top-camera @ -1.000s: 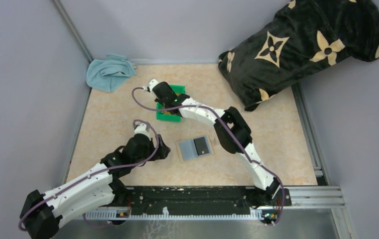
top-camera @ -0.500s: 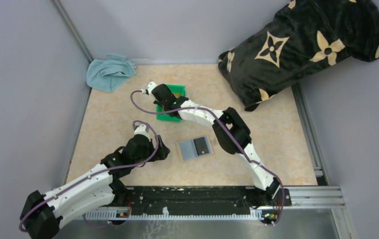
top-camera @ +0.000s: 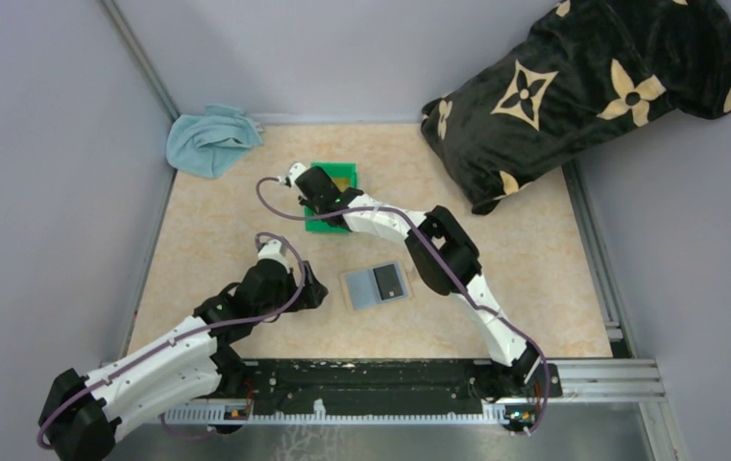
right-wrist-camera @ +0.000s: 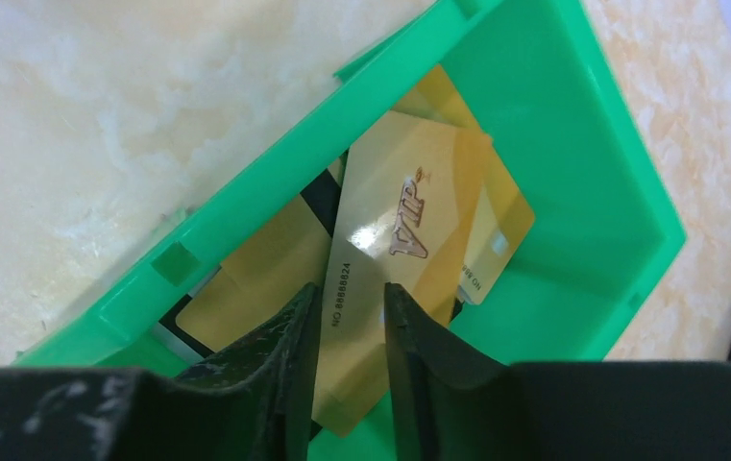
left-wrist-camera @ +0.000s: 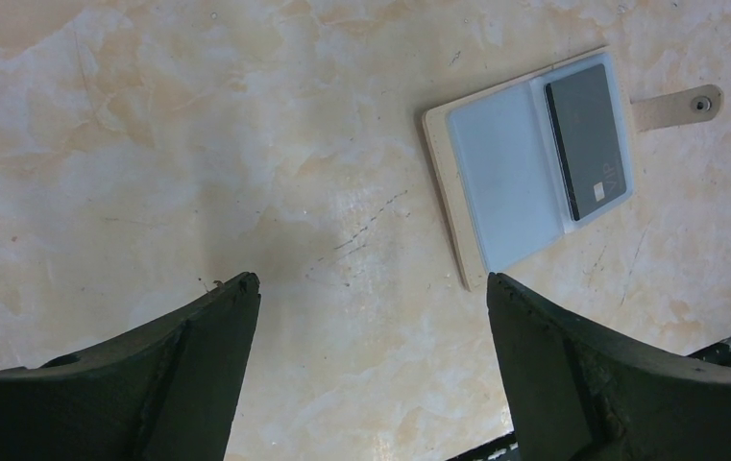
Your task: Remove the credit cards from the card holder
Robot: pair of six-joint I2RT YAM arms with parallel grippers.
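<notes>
Below the right fingers (right-wrist-camera: 286,353), gold credit card (right-wrist-camera: 419,211) inside green bin (right-wrist-camera: 572,192)

Grey walls (top-camera: 361,58), beige marbled tabletop (top-camera: 558,269), black floral pillow (top-camera: 582,86)

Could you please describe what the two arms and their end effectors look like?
The left arm and right arm have white links, black joints and a purple cable each. The left end effector and right end effector each have two black tapered fingers.
</notes>
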